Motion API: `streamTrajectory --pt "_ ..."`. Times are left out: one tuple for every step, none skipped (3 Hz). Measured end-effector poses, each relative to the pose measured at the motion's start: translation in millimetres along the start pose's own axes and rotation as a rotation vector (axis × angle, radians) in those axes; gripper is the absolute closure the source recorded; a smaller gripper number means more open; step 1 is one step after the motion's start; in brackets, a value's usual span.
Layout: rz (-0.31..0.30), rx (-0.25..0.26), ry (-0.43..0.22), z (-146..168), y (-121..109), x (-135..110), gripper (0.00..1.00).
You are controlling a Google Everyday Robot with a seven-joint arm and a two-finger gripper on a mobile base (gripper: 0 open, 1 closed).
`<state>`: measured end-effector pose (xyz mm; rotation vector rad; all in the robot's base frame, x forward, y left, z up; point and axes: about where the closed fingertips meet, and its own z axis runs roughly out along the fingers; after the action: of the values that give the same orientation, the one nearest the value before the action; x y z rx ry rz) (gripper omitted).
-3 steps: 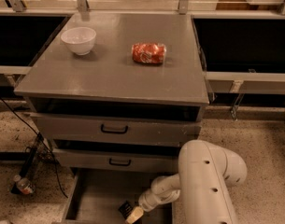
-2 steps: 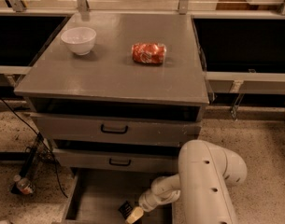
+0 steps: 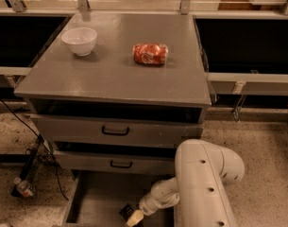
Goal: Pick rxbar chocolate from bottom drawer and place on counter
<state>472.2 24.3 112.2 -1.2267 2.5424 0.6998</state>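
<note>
The bottom drawer (image 3: 98, 197) is pulled open below the cabinet, showing its flat grey floor. My white arm reaches down into it from the right. My gripper (image 3: 133, 217) is low over the drawer floor at the bottom edge of the camera view. A small black piece that looks like the rxbar chocolate (image 3: 125, 211) lies right against the gripper's tip on its left side; whether it is held I cannot tell. The grey counter (image 3: 115, 79) forms the cabinet top above.
A white bowl (image 3: 80, 40) stands on the counter's back left and a red soda can (image 3: 150, 54) lies near its middle. Two shallower drawers with black handles (image 3: 115, 131) are above the open one. Cables and a small bottle (image 3: 24, 188) lie on the floor to the left.
</note>
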Motion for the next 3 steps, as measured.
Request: streamTrajectory --pt "0.001 0.002 -0.007 -1.7 0.3 -0.1 0.0" --pt "0.009 0.015 -0.049 -12.5 2.2 -1.3 0.0" --pt "-0.036 0.076 -0.084 -51.1 26.7 -2.3 0.0"
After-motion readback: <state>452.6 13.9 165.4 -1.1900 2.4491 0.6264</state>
